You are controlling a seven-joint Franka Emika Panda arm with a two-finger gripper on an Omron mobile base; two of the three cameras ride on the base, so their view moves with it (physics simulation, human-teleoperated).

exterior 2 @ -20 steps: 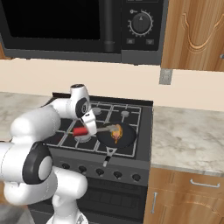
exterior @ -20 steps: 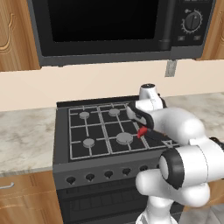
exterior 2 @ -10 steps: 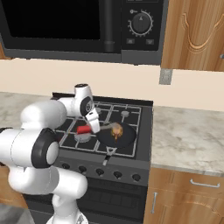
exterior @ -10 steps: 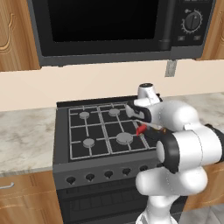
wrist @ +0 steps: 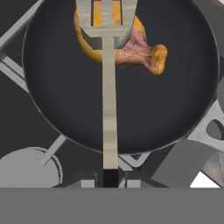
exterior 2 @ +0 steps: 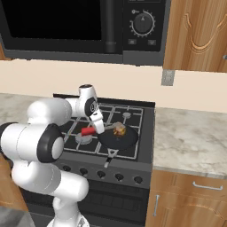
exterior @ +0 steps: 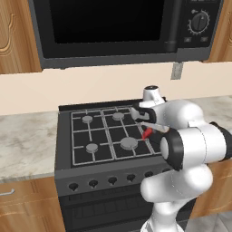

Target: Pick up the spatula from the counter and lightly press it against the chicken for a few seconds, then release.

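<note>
Gripper [wrist: 110, 178] clamped on the spatula [wrist: 108, 109]; over the last second it has edged toward the pan [wrist: 175, 113]. Blade now overlaps the chicken [wrist: 142, 52] inside the pan (contact not confirmable). Pressing stage judged reached; release outstanding.

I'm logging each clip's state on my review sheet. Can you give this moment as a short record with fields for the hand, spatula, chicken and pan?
hand: shut on the spatula's handle end
spatula: slotted head over the chicken, shaft running across the pan
chicken: drumstick lying in the pan, partly covered by the spatula head
frying pan: dark, sitting on the stove grate
contact: head overlaps the chicken; whether it presses cannot be told
task stage: spatula picked up and at the chicken; release not yet done
</note>
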